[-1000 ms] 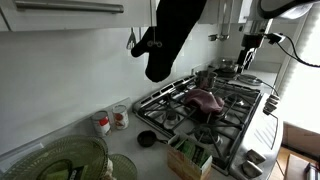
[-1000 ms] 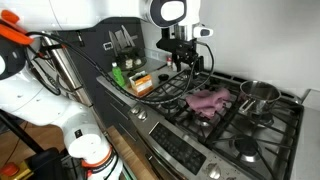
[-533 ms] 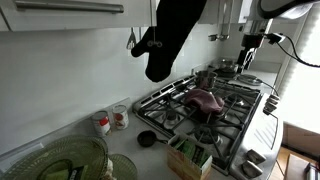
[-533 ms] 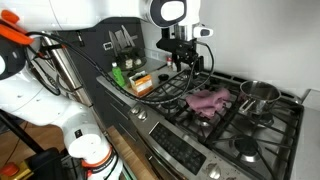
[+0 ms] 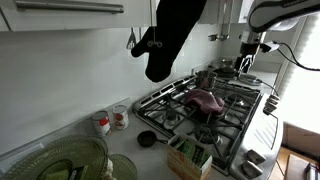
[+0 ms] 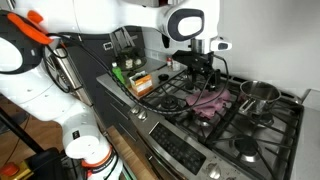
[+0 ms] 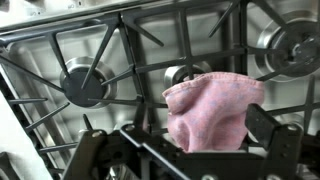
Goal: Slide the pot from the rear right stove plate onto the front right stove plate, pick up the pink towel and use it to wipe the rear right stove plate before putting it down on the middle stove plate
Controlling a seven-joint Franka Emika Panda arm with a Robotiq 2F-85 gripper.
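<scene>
Pink and crumpled, the towel (image 7: 212, 108) lay on the middle grates of the stove (image 6: 165, 105). The end effector (image 6: 204, 82) hovered directly above it, and the wrist view showed its fingers spread wide with the towel between them. The metal pot (image 6: 258, 95) sat near the back edge in both exterior views, apparently on the rear right stove plate (image 6: 268, 110), well apart from the end effector. By that reading the slide was the step in hand and not yet done. The next move called for carrying the spread fingers across to the pot and bracing against its rim or wall. It would then be drawn forward over the grates onto the front right stove plate (image 6: 246, 148) without tipping.
</scene>
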